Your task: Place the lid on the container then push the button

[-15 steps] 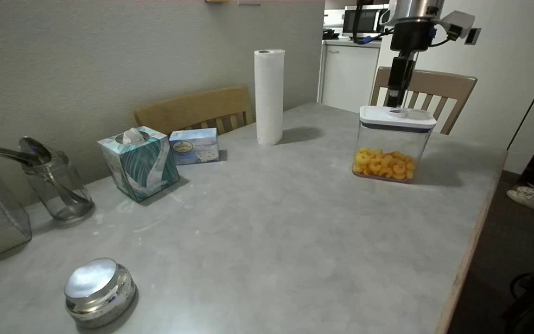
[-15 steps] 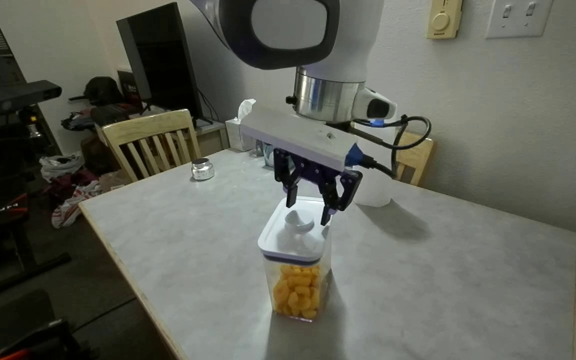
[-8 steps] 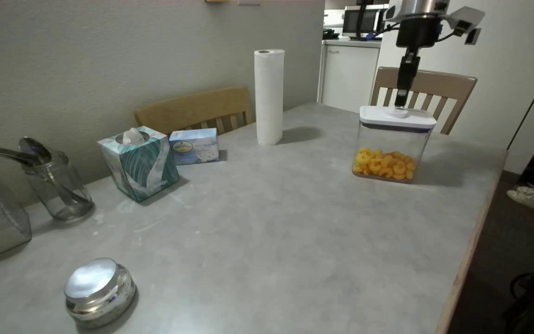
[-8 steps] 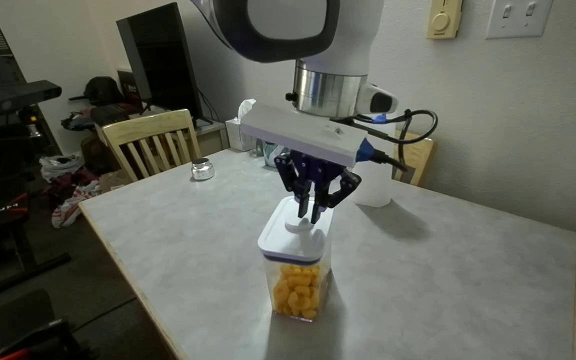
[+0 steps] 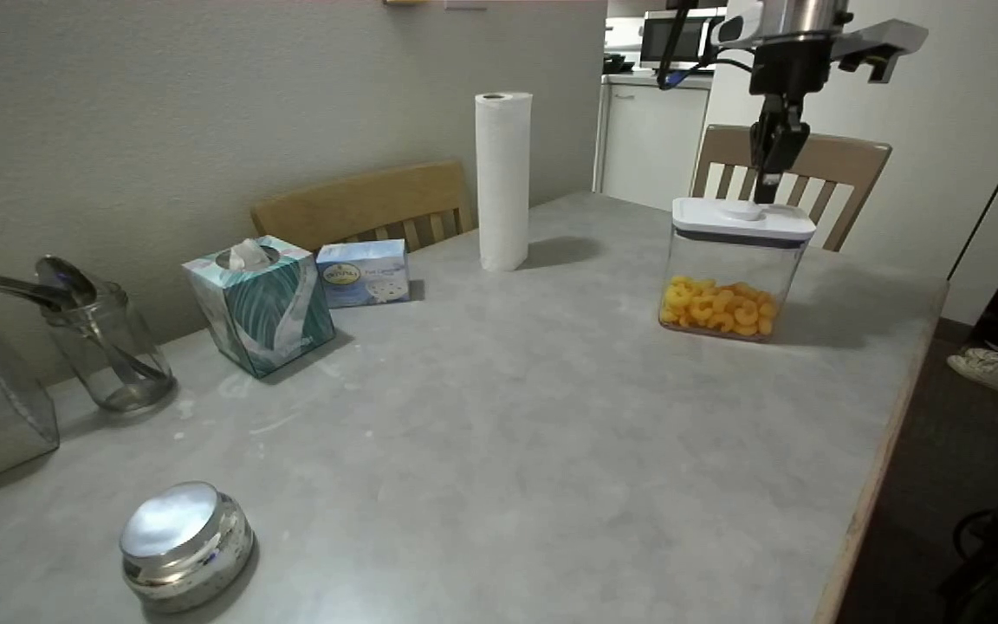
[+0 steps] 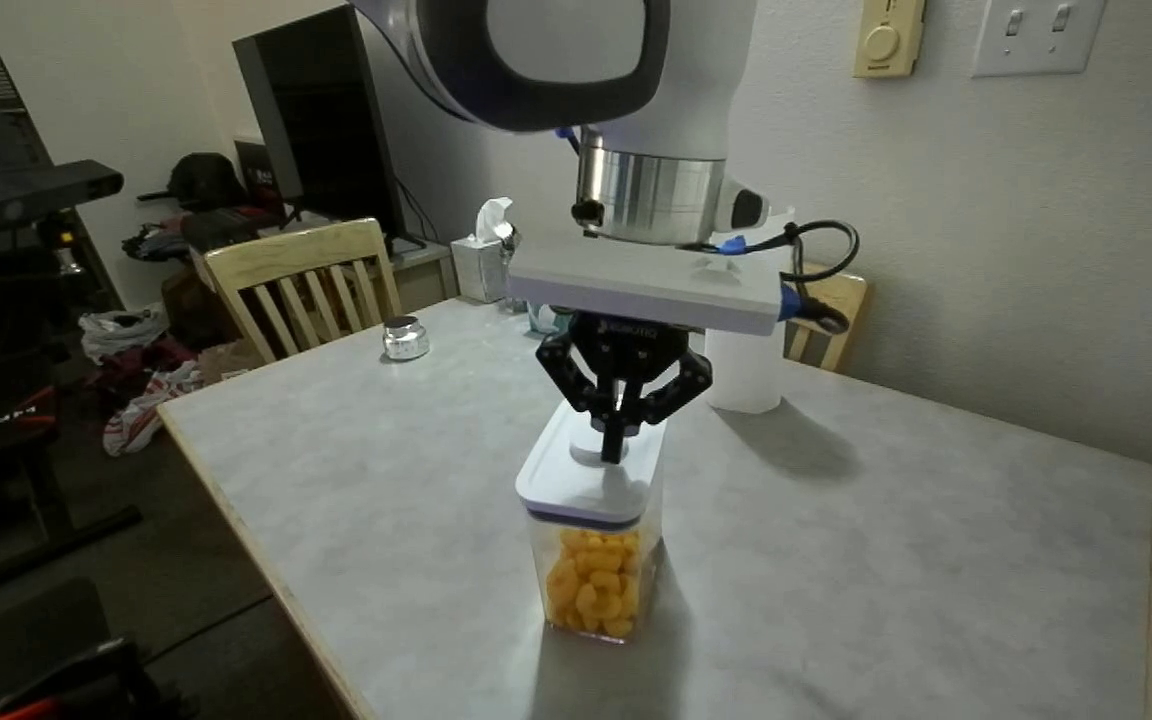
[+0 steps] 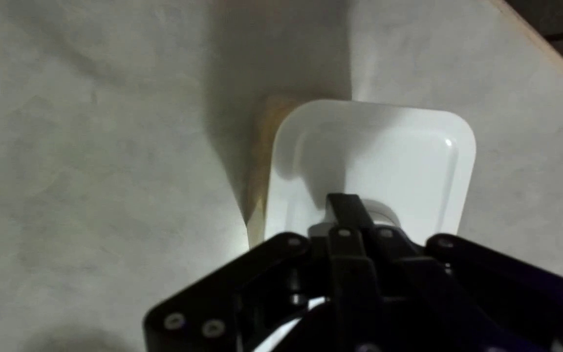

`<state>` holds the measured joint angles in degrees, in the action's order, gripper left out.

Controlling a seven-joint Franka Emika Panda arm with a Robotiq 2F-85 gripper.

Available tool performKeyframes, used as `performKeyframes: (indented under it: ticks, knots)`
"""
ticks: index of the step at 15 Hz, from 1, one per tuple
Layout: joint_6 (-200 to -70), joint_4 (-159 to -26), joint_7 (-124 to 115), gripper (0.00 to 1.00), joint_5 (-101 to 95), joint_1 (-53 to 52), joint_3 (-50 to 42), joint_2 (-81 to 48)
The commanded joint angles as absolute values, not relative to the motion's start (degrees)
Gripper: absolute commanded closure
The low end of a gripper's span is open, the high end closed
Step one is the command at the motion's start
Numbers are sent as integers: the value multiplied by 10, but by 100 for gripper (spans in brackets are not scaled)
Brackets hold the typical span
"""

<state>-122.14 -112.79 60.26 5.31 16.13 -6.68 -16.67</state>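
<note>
In an exterior view I see my gripper [image 5: 764,192] hanging down over the white lid [image 5: 783,223]. The lid lies flat on top of the clear container [image 5: 729,260], and the container stands up straight on the grey table [image 5: 508,451]. Yellow food curls [image 5: 716,308] sit in its bottom part. The round button [image 5: 737,210] is in the middle of the lid, and I cannot tell from here if I touch it. Well apart are a shiny silver jar [image 5: 183,550], a teal tissue box [image 5: 269,312], a little blue box [image 5: 369,276] and a tall paper roll [image 5: 503,182]. A glass jar [image 5: 113,347] holds silverware [image 5: 66,284].

In an exterior view my jaws are pressed together. The two fingers [image 6: 613,445] meet and hang in front of part of the button. A wooden chair [image 6: 286,258] and a big black screen [image 6: 336,130] are in the back.

In the wrist view I look down on the lid and its round corners. My fingers, side by side, hide much of the button. A dark shadow [image 7: 328,156] lies across part of the lid. The table's wooden edge [image 7: 538,41] crosses the top right corner.
</note>
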Motion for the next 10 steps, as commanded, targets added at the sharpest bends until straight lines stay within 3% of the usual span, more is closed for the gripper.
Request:
performKeyframes:
  ticks: [1,10]
  knots:
    - [-1230,-1146,657,100,43,168,-67,-154]
    - [-1240,-1142,672,100,45,164,-70,-153]
